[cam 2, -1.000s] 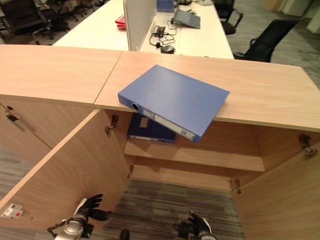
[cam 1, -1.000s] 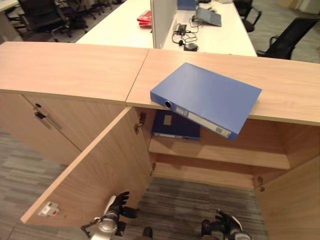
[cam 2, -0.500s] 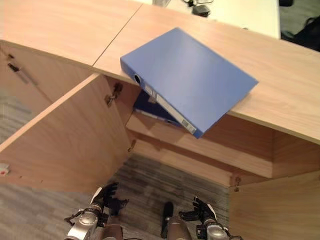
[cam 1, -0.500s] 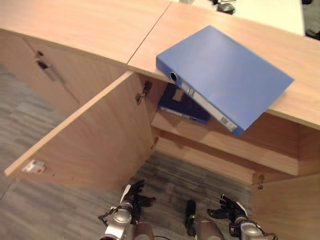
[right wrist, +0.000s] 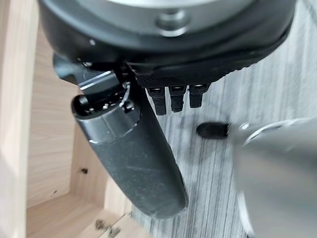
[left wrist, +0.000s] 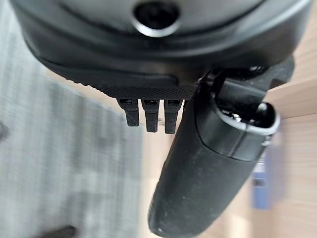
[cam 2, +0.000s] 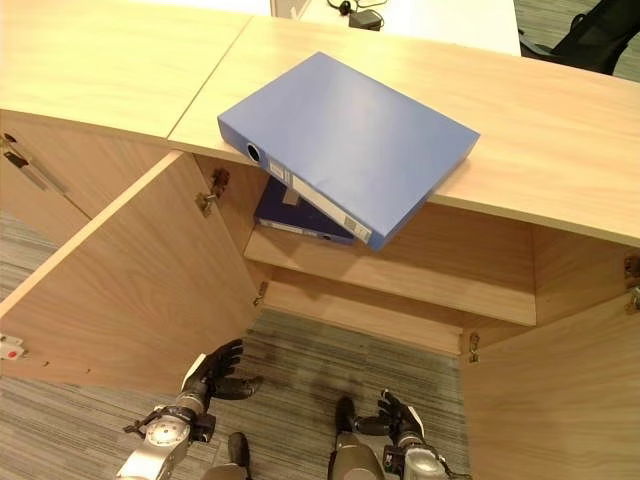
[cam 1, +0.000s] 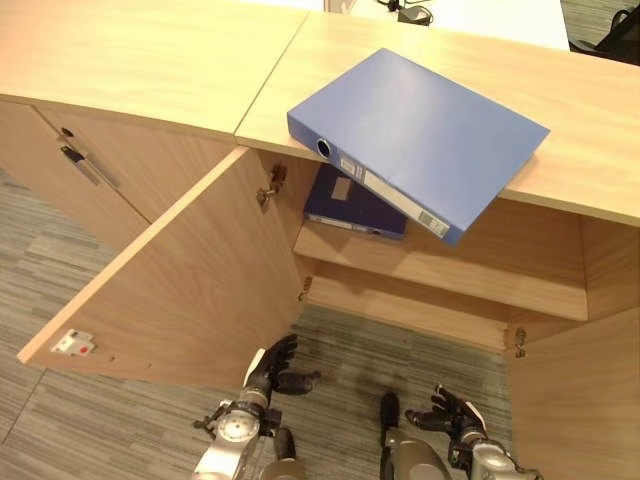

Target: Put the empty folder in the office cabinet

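Note:
A blue folder [cam 1: 420, 140] lies flat on the wooden cabinet top [cam 1: 150, 60], one corner jutting over the front edge above the open cabinet. A second, darker blue folder [cam 1: 352, 205] lies on the upper shelf [cam 1: 450, 275] inside. Both cabinet doors stand open; the left door [cam 1: 170, 290] swings out toward me. My left hand [cam 1: 272, 368] hangs low near the floor in front of the left door, fingers relaxed and holding nothing. My right hand [cam 1: 452, 415] hangs low in front of the cabinet opening, fingers spread and empty. Both are well below the folder.
The right door [cam 2: 560, 400] stands open at the lower right. A closed cabinet with a dark handle [cam 1: 80, 165] adjoins on the left. Grey striped carpet [cam 1: 60, 260] covers the floor. A white desk [cam 2: 430, 15] with cables lies beyond the cabinet top.
The camera has shifted, so the whole scene sits differently. Both hands stay low and empty; the left one shows a little higher. The folder has not moved on the top.

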### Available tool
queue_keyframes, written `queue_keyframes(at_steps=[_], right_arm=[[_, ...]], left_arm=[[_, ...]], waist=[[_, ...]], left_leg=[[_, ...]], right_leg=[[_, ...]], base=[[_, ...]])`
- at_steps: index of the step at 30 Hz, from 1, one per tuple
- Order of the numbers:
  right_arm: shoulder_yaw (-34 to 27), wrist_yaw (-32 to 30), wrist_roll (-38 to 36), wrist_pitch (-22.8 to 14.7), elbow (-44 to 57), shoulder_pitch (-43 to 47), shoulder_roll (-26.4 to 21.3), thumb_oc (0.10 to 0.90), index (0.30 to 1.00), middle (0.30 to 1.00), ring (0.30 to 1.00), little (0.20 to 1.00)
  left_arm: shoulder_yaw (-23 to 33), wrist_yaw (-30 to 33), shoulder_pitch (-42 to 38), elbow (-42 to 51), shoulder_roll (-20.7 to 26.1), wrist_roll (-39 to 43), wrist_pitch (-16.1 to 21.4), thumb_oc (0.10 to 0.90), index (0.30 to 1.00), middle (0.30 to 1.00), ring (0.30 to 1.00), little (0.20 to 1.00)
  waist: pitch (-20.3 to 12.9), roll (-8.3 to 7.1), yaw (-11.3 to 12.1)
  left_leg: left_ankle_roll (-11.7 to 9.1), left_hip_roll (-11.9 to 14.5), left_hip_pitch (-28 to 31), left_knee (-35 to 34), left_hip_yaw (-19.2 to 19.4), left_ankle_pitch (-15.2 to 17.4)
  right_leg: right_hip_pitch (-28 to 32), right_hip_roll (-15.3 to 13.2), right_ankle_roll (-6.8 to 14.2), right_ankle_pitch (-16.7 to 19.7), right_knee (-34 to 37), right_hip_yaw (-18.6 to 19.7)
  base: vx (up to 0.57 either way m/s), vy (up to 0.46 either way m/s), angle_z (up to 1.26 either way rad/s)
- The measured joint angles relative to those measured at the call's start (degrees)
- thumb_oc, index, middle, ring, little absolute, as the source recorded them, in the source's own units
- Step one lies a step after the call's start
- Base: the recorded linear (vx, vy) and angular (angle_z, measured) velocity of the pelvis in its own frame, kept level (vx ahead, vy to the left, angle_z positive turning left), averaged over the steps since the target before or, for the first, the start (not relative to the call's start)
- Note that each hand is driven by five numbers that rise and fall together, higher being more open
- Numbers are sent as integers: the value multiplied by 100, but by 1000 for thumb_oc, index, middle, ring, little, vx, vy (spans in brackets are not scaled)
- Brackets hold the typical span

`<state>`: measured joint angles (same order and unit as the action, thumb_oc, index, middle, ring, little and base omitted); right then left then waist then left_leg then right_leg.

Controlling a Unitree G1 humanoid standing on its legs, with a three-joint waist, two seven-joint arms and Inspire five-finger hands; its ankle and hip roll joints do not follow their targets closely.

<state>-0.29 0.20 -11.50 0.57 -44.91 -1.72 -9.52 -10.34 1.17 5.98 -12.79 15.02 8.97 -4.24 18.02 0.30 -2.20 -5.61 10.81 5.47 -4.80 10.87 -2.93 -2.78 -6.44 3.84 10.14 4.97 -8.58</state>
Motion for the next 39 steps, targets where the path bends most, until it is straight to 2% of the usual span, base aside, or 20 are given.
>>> queue_keyframes(at_steps=[3, 5, 8, 10, 13, 15, 20, 23, 25, 29, 31, 34, 39], right_arm=[[1, 1, 5, -4, 49, 0, 2, 800, 900, 900, 900, 900], [-3, 0, 5, -7, 98, -31, -10, 800, 900, 900, 900, 900], [-9, -11, 14, -10, 384, -186, 13, 800, 900, 900, 900, 900], [-10, -18, 24, -8, 382, -259, 14, 800, 900, 900, 900, 900], [-21, -67, 27, 6, 371, -287, 10, 800, 900, 900, 900, 900], [15, -120, 28, 12, 363, -282, 12, 800, 900, 900, 900, 900], [198, -257, 27, 46, 162, -56, 44, 800, 900, 900, 900, 900], [241, -310, 26, 89, 118, 20, 62, 800, 900, 900, 900, 900], [417, -342, 23, 101, 118, 24, 75, 800, 900, 900, 900, 900], [454, -358, 14, 111, 113, 11, 81, 800, 900, 900, 900, 900], [456, -392, 10, 111, 108, 3, 83, 800, 900, 900, 900, 900], [470, -400, 6, 107, -88, 39, 78, 800, 900, 900, 900, 900], [533, -398, 4, 104, -88, 13, 80, 800, 900, 900, 900, 900]], left_arm=[[211, -6, 30, 868, -51, 254, -56, 800, 900, 900, 900, 900], [284, 44, 9, 1084, -54, 374, 43, 800, 900, 900, 900, 900], [778, 184, 64, 2013, -73, 371, -65, 800, 900, 900, 900, 900], [1249, 434, -123, 2451, -40, 47, 89, 800, 900, 900, 900, 900], [1923, 971, -681, 2509, 25, -789, 265, 800, 900, 900, 900, 900], [2136, 1299, -1042, 2467, 100, -1242, 269, 800, 900, 900, 900, 900], [1731, 2026, -1677, 1952, 730, -2125, 409, 800, 900, 900, 900, 900], [1474, 2147, -1839, 1671, 1073, -2376, 412, 800, 900, 900, 900, 900], [1141, 2347, -2107, 1312, 1554, -2767, 410, 800, 900, 900, 900, 900], [726, 2575, -2408, 1237, 1955, -3011, 416, 800, 900, 900, 900, 900], [570, 2573, -2525, 1243, 2006, -3077, 459, 800, 900, 900, 900, 900], [-15, 2521, -2764, 1273, 2275, -3200, 465, 800, 900, 900, 900, 900], [-248, 2314, -2831, 1532, 2356, -3203, 523, 800, 900, 900, 900, 900]], waist=[[-40, 42, 96], [-68, 77, 88], [-109, 77, 84], [-137, 34, 102], [-172, -30, 98], [-208, -95, 99], [-335, -310, 91], [-339, -323, 83], [-339, -329, 82], [-338, -329, 95], [-338, -329, 89], [-336, -333, 90], [-332, -340, 82]], left_leg=[[-8, 15, 32, -14, -9, -5], [-9, 15, 32, -16, -13, -7], [-26, 46, 47, -14, -12, -18], [-70, 92, 73, -1, -25, -34], [-83, 117, 83, 5, -91, -43], [-117, 128, 80, 6, -125, -65], [-143, 122, 84, 7, -154, -85], [-149, 119, 111, 7, -154, -88], [-155, 138, 164, 7, -153, -83], [-157, 138, 167, 6, -153, -85], [-159, 134, 172, 6, -151, -86], [-168, 138, 174, 6, -153, -91], [-169, 137, 179, 5, -147, -90]], right_leg=[[24, 14, -31, 5, 4, 1], [24, 15, -36, 8, 2, 2], [35, 55, -44, 22, 2, 7], [73, 97, -47, 33, 4, -8], [120, 115, -68, 13, 14, -60], [134, 124, -70, 14, 13, -91], [150, 139, -73, 27, 42, -119], [178, 138, -72, 31, 39, -117], [230, 156, -79, 25, 42, -119], [234, 154, -79, 25, 45, -122], [238, 150, -79, 25, 45, -119], [244, 154, -79, 26, 45, -123], [244, 153, -79, 26, 45, -120]], base=[[-4, -12, 0], [7, -23, -1], [29, -40, -3], [30, -26, 4], [33, -27, 8], [21, -30, 8], [6, -12, 3], [0, 0, 0], [0, 0, 0], [0, 0, 0], [0, 0, 0], [0, 0, 0], [0, 0, 0]])
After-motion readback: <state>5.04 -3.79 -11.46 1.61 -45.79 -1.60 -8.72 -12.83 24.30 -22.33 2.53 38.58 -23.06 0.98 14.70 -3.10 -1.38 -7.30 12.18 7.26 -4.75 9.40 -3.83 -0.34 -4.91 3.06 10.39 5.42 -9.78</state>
